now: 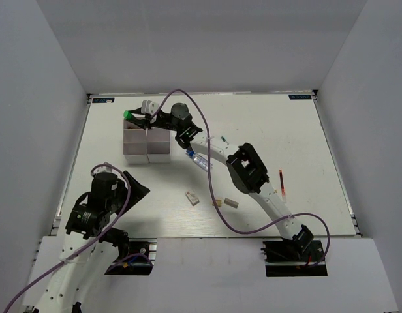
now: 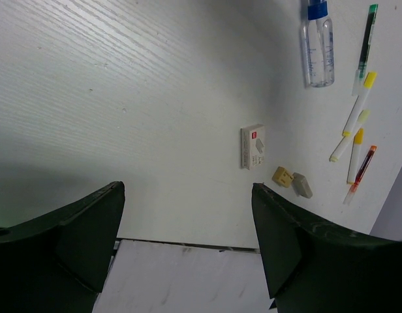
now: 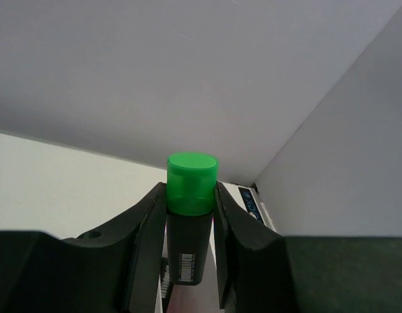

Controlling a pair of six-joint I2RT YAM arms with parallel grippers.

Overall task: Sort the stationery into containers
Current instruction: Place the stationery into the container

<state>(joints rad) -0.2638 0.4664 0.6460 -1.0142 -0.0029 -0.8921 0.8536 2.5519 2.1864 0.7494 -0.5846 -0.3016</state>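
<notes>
My right gripper [image 1: 134, 117] is shut on the black-green highlighter [image 1: 127, 115], held above the far left side of the white compartment tray [image 1: 147, 147]. In the right wrist view the highlighter [image 3: 190, 222] sits between the fingers [image 3: 145, 228], green cap outward. My left gripper [image 1: 132, 189] is open and empty near the table's front left. The left wrist view, past the open left gripper [image 2: 188, 222], shows the clear blue bottle [image 2: 317, 45], yellow-tipped sticks [image 2: 357, 107], the red pen [image 2: 362, 171], and white [image 2: 253, 147], tan [image 2: 282, 176] and grey [image 2: 302, 184] erasers.
A thin green-tipped pen [image 2: 365, 42] lies beside the bottle. From above, the red pen [image 1: 282, 184] lies right of the right arm, and erasers [image 1: 192, 197] lie at front centre. The right arm crosses over the bottle [image 1: 202, 161]. Grey walls enclose the table.
</notes>
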